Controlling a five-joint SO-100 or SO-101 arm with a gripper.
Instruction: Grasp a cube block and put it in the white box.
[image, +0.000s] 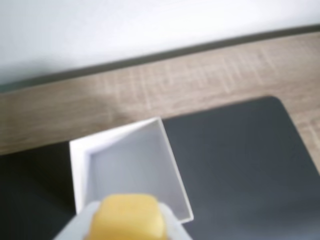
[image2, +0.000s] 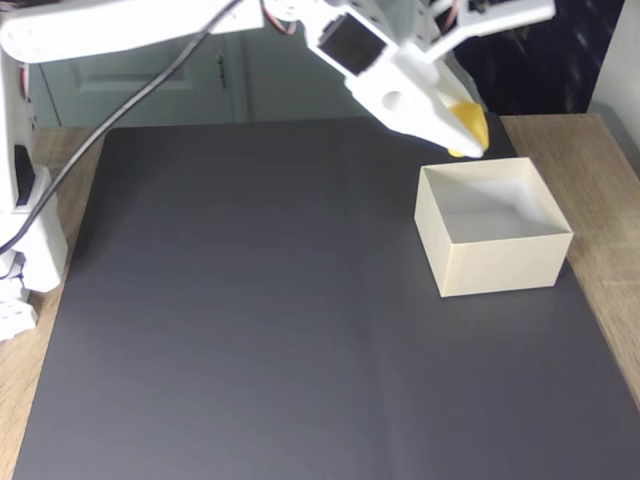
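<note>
In the wrist view the gripper (image: 125, 222) sits at the bottom edge, its white fingers (image: 172, 225) closed on the yellow cube block (image: 127, 217). Just beyond and below the cube lies the white box (image: 125, 160), open, on a dark mat (image: 235, 165). Past the mat runs a wooden tabletop (image: 165, 85), then a pale wall (image: 125, 30).

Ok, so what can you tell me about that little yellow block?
The yellow block is a small, bright, smooth cube with rounded edges; it looks like plastic. The white end effector is shut on it, holding it in the air just over the far rim of the white box, not inside yet. In the wrist view the block sits at the bottom edge between the white fingers, with the open box below. Only the end effector touches it.
</note>
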